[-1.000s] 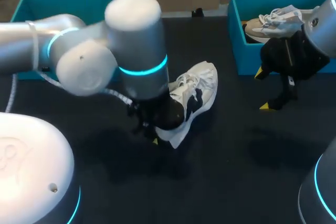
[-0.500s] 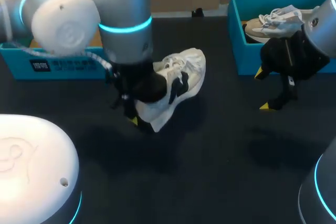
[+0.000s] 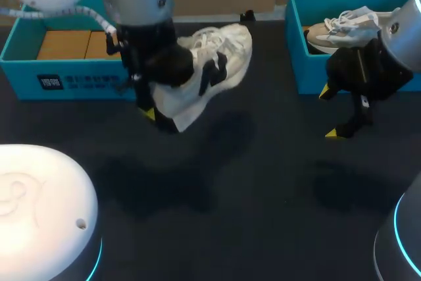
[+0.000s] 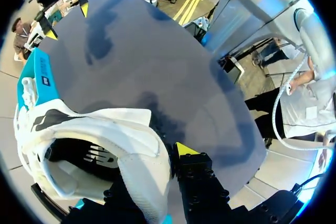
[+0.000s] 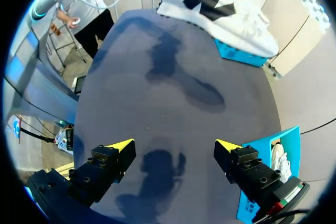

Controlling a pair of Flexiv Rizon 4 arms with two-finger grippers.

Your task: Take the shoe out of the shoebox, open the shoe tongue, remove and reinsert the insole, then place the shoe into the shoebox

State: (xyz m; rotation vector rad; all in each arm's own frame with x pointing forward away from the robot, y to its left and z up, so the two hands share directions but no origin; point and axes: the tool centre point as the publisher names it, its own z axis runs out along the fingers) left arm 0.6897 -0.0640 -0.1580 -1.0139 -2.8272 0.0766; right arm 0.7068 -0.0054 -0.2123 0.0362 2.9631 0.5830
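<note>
The left pincer (image 3: 156, 114) is pinched on the heel of the white shoe (image 3: 220, 57). In the left wrist view one yellow tip presses the outside of the heel collar and the other finger is hidden by the shoe (image 4: 100, 135) itself. The shoe hangs from the left pincer (image 4: 157, 169) clear of the dark table (image 3: 263, 195), toe pointing away from the fingers and the black side marking showing. Its opening faces the wrist camera, and its shadow lies on the table below. Just beside this pincer, on the side away from the other arm, stands the left shoebox (image 3: 20, 57) — teal, with brown card inside.

The right pincer (image 3: 330, 114) is spread wide and holds nothing; its two yellow tips stand well apart above bare table. In the right wrist view the gap of the right pincer (image 5: 172, 145) frames only the dark surface and a shadow. Far ahead of it the held shoe (image 5: 220, 11) shows in front of the left shoebox (image 5: 239, 55). Close beside the right pincer sits the right shoebox (image 3: 296, 37), teal too — a second shoe (image 3: 342, 27), beige and white, lies inside it.
</note>
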